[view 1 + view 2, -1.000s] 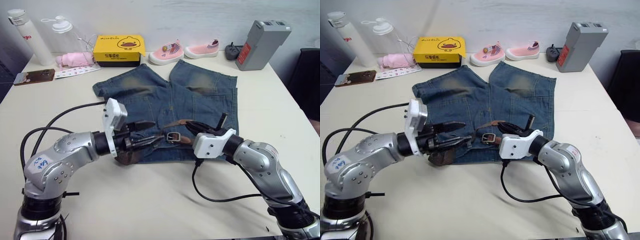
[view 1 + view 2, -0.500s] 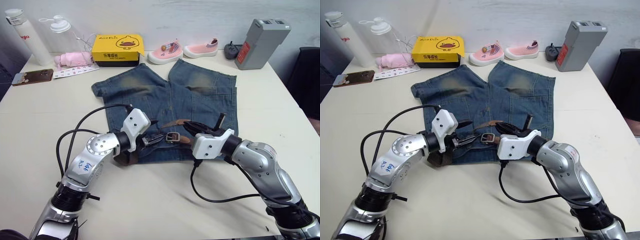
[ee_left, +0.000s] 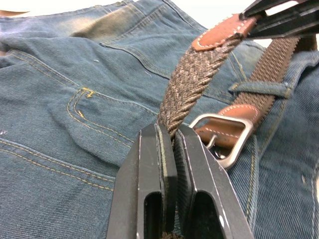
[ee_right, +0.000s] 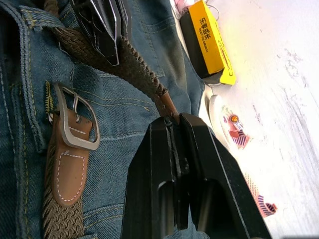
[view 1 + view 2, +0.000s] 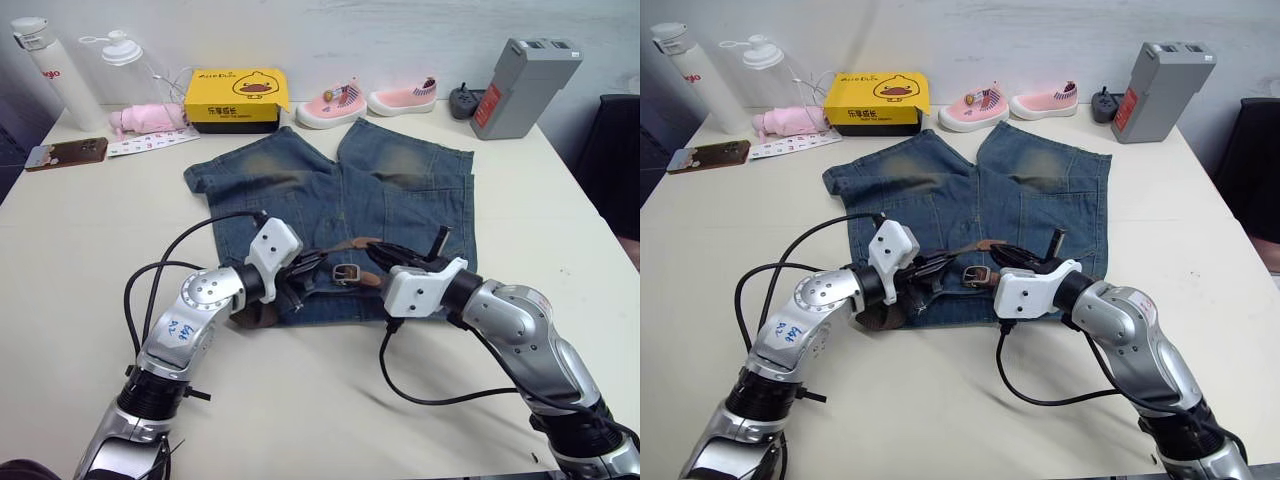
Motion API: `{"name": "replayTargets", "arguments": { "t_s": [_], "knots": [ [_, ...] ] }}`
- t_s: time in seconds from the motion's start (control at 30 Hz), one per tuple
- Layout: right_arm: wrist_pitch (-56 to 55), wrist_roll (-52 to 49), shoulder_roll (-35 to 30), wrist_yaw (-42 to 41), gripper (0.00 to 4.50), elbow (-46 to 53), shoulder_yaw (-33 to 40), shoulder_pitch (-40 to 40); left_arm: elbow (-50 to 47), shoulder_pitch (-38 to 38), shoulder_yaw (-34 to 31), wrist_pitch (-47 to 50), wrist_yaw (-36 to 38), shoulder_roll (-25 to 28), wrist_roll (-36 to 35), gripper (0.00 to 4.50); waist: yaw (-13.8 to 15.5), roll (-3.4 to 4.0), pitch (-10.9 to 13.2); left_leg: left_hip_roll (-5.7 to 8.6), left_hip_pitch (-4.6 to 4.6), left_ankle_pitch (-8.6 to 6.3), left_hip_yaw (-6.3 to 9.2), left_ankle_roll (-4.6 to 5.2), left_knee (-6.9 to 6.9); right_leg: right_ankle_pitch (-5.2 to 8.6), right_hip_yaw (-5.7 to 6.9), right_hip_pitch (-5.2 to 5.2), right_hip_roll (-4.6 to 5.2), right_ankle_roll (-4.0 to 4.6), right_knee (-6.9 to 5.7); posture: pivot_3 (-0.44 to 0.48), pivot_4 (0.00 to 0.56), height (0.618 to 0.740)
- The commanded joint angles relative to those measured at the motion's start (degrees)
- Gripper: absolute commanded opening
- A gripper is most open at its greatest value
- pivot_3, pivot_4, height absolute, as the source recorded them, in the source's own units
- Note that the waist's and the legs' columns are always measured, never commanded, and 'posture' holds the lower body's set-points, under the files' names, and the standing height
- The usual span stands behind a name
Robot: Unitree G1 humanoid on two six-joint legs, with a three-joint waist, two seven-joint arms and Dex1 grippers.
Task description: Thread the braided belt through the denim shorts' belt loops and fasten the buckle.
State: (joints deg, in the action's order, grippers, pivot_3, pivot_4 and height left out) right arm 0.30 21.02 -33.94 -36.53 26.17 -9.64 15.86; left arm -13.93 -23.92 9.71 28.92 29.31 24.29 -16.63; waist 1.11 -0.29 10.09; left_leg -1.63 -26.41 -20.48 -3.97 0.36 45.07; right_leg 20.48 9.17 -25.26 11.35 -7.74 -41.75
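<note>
The braided belt (image 3: 187, 84) is a dark-brown woven strap with tan leather tabs stitched in white at its ends. It lies along the waistband of the denim shorts (image 5: 340, 200), which are spread flat on the pale bench (image 5: 90, 230), blue with faded yellowish patches on both legs. The silver buckle (image 3: 227, 142) rests flat on the denim near the middle of the waistband, its leather tab beside a belt loop (image 3: 259, 88) that crosses the strap.

The free end of the belt rises off the cloth in a short arc. The left tool (image 3: 169, 137) is pinched tight on the woven strap, just beside the buckle. The right tool (image 4: 174, 124) is clamped on the leather tip of that same end, so the stretch between the two hangs taut above the shorts.

Compared with a second ago, the left arm has swung in and folded, bringing its tool up close to the buckle, while the right arm has stayed about where it was.
</note>
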Motion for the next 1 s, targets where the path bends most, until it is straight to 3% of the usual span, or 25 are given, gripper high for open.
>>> {"name": "replayTargets", "arguments": {
  "t_s": [0.03,0.07,0.1,0.2,0.43,0.87,0.97,1.0],
  "knots": [
    [4.54,-3.80,2.40,0.07,1.08,4.07,1.88,-0.14,-2.76,-1.02,-3.46,2.04,-1.46,-2.36,-3.10,0.00,0.01,0.00,0.00,0.00,0.00,0.00,0.00,0.00,0.00,0.00,0.00,0.00,0.00,0.00,0.00,0.000,0.150,0.658],
    [7.07,-4.47,3.01,-0.35,1.30,4.43,2.19,-0.56,-3.23,-1.45,-4.54,3.10,-1.92,-3.09,-4.08,0.00,0.04,0.00,0.00,0.00,0.00,0.00,0.00,0.00,0.00,0.00,0.00,0.00,0.00,0.00,0.00,0.000,0.150,0.658],
    [8.81,-4.82,3.29,-0.64,1.88,4.75,2.31,-0.81,-3.54,-1.73,-5.23,3.83,-2.18,-3.54,-4.61,0.00,0.08,-0.01,0.00,-0.01,0.00,0.00,0.02,0.00,0.01,0.00,0.00,0.01,0.00,0.00,0.00,0.000,0.150,0.658],
    [11.21,-7.83,2.74,-3.44,2.94,6.80,1.64,-3.19,-4.50,-2.33,-6.77,5.82,-2.81,-4.34,-5.52,0.00,0.09,0.00,0.00,0.00,-0.01,0.01,0.03,0.01,0.02,0.00,0.00,0.01,0.00,0.00,0.00,0.000,0.150,0.658],
    [13.31,-8.75,1.02,-6.51,2.94,8.46,-2.29,-6.91,-5.72,-3.99,-8.79,8.92,-3.78,-5.58,-7.51,0.00,0.07,-0.01,0.00,0.01,0.01,0.01,0.02,0.02,0.01,0.00,0.00,0.01,0.00,0.00,-0.01,0.000,0.150,0.658],
    [24.96,-3.59,5.45,-1.34,2.94,1.57,-6.21,-3.56,-8.66,-3.44,-9.31,11.94,-4.29,-5.68,-9.00,0.00,0.08,-0.01,-0.01,0.00,0.03,0.02,0.02,0.01,0.01,0.00,-0.01,0.02,0.00,0.00,-0.02,0.000,0.150,0.658],
    [28.22,-4.71,7.00,-1.20,2.14,2.36,-6.15,-3.04,-8.98,-3.08,-9.38,12.42,-4.66,-5.69,-8.93,0.00,0.07,-0.01,-0.01,0.00,0.04,0.02,0.02,0.00,0.02,0.00,-0.01,0.02,0.00,0.00,-0.03,0.000,0.150,0.658],
    [29.52,-5.16,7.53,-1.22,1.61,2.72,-6.02,-2.80,-8.96,-2.95,-9.45,12.54,-4.79,-5.67,-8.87,0.00,0.07,-0.01,-0.01,0.00,0.03,0.02,0.02,0.00,0.01,0.00,-0.01,0.02,0.00,0.00,-0.03,0.000,0.150,0.658]
  ]
}}
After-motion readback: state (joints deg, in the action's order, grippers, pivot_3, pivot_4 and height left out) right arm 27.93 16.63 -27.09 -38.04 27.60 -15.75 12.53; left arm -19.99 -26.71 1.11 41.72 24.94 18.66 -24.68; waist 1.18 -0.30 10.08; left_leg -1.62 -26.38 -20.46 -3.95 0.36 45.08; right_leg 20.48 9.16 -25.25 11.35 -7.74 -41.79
